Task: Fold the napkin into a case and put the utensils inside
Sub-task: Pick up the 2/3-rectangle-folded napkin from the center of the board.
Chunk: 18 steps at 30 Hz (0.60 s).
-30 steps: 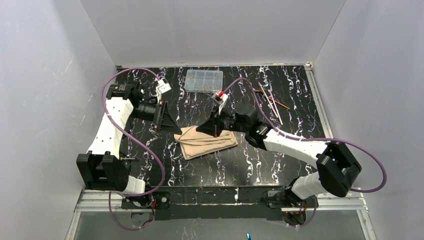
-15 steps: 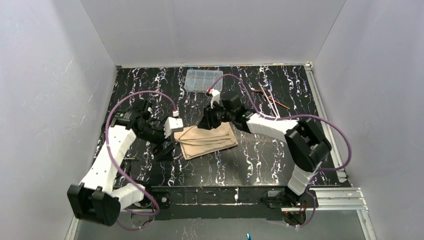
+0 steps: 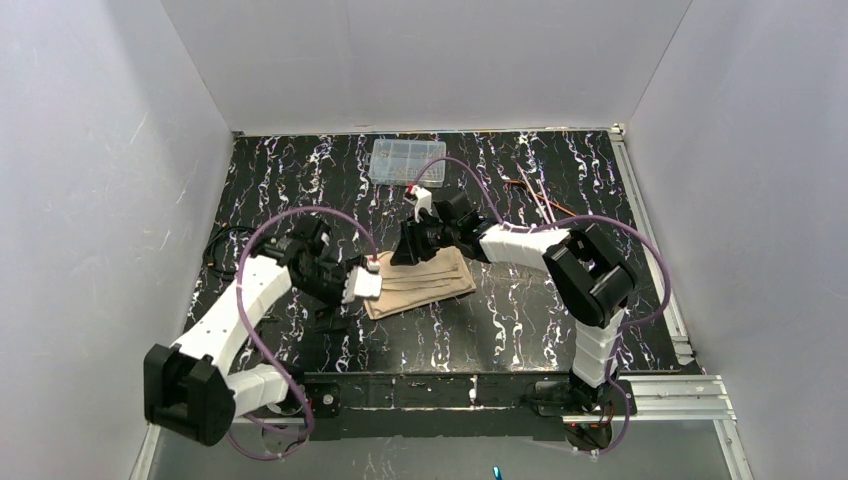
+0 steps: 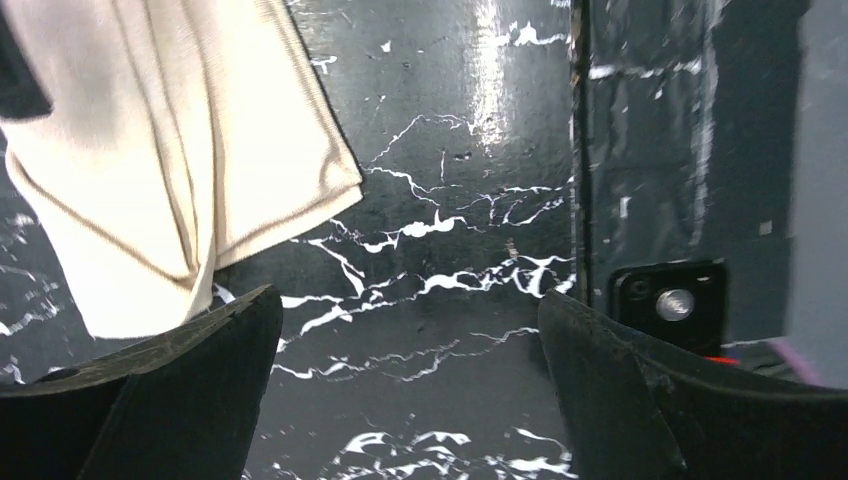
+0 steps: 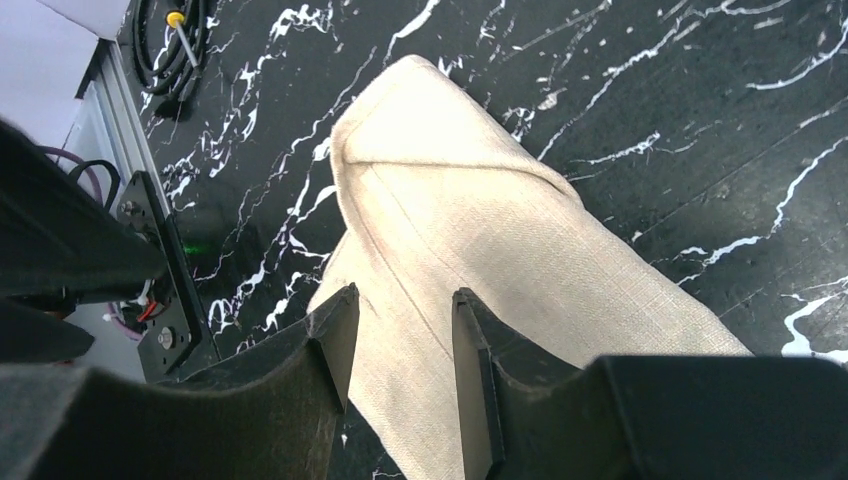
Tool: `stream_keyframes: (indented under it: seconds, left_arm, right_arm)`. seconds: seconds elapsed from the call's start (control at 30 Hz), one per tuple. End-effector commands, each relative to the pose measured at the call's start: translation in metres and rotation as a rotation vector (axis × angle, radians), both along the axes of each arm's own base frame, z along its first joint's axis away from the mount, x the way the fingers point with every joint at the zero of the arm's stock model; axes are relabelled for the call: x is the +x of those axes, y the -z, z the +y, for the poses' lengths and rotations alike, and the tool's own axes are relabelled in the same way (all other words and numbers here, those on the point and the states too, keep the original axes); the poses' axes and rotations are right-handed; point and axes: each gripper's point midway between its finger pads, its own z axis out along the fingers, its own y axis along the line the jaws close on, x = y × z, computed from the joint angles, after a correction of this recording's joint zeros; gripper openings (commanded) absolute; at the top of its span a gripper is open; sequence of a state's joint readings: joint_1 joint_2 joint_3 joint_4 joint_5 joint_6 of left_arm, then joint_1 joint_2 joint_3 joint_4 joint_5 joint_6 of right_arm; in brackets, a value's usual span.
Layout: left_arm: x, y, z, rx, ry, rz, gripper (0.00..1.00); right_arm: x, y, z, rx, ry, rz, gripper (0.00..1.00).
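The napkin (image 3: 425, 280) lies folded into a narrow layered beige strip mid-table, also seen in the left wrist view as the napkin (image 4: 150, 150) and in the right wrist view as the napkin (image 5: 480, 230). My left gripper (image 3: 348, 298) hangs at its left end, and the left gripper (image 4: 410, 330) stands wide open over bare table beside the cloth's corner. My right gripper (image 3: 405, 250) hovers at the strip's far edge. The right gripper (image 5: 400, 320) is partly open just above the cloth, gripping nothing. The utensils (image 3: 540, 205) lie at the back right, thin and copper-coloured.
A clear plastic compartment box (image 3: 408, 160) sits at the back centre. Purple cables arch over both arms. The table's metal front rail (image 4: 580, 150) runs along the arm bases. A coiled black cable (image 5: 170, 50) lies at the table's left edge.
My left arm swung from the back left down to the napkin's left end, its jaws opening wider. My right gripper went from wide open to partly open and shifted slightly left, its elbow rising.
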State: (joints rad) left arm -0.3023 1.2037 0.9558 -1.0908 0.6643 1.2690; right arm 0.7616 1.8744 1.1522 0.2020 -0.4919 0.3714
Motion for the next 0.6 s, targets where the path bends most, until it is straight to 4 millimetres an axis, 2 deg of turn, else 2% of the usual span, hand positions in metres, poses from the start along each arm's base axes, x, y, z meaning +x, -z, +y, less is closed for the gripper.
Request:
stream_keyframes:
  seconds: [0.0,0.13,0.4,0.57]
  left_arm:
    - [0.019,0.015,-0.008,0.007,0.173,-0.311,0.98]
    - [0.025,0.03,-0.017,0.015,0.234,-0.397,0.93]
    - [0.024,0.056,-0.03,0.038,0.331,-0.438,0.67]
    - [0.02,0.075,-0.03,0.064,0.406,-0.449,0.62]
  right_arm:
    - [0.014,-0.014,0.011,0.08,0.006,-0.001,0.48]
    - [0.023,-0.008,0.011,0.101,0.028,0.019,0.49]
    - [0.038,0.008,0.004,0.122,0.062,0.052,0.44]
    - [0.038,0.009,0.001,0.137,0.069,0.041,0.42]
